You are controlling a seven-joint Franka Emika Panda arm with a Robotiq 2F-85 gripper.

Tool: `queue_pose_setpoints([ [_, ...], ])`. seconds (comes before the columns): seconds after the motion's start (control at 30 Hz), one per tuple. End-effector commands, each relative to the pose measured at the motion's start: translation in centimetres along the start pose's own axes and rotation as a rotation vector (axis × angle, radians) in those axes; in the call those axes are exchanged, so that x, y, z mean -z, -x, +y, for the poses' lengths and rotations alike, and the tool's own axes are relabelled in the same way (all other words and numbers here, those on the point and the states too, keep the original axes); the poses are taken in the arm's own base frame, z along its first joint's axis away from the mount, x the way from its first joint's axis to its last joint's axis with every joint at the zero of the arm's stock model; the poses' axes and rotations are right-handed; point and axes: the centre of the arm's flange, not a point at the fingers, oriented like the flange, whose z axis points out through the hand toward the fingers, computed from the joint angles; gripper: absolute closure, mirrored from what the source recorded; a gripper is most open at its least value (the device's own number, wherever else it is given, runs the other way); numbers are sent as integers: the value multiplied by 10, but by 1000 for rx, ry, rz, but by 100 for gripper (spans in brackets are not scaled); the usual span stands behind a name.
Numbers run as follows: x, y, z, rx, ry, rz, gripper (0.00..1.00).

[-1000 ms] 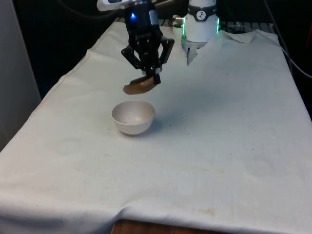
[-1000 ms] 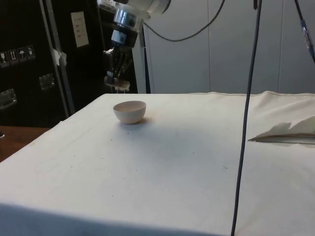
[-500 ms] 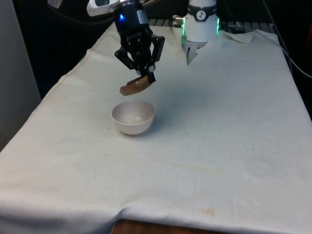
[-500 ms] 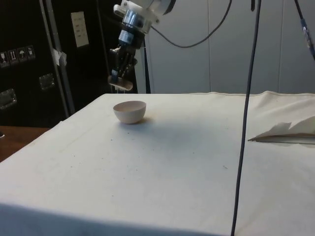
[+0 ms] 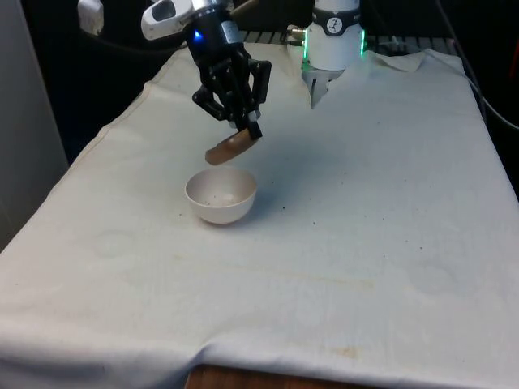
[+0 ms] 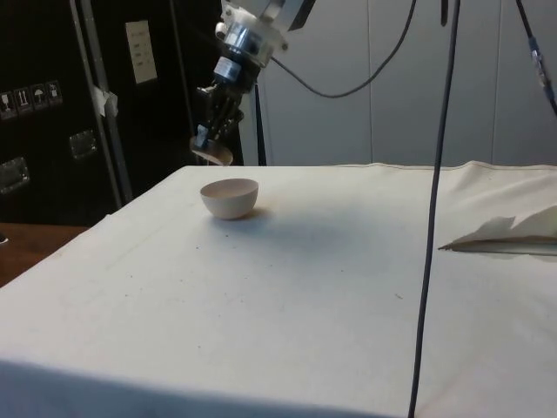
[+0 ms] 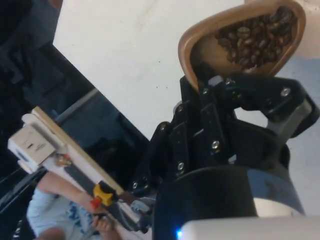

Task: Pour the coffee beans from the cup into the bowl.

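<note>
White cloth table [image 5: 389, 243], white bowl [image 5: 220, 195] sitting toward the front view's left. Gripper [image 5: 247, 128] clamped on the rim of a brown cup [image 5: 230, 149], tipped just above the bowl's far edge so it can spill in. Coffee beans [image 7: 252, 42] sit in the cup; pour looks barely begun.

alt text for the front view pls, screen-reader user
The gripper holds a brown cup tilted just above a white bowl on a white-clothed table. The bowl sits toward the front view's left.
</note>
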Motion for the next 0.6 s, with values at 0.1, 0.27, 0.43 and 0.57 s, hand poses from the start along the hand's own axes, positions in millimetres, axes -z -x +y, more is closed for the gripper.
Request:
queue_pose_setpoints([
  [0.1,-1,1,5,-13,-37,3,99],
  [0.27,0,5,11,-23,-65,3,99],
  [0.43,-1,8,17,-41,-116,4,99],
  [0.57,-2,10,22,-51,-144,7,99],
])
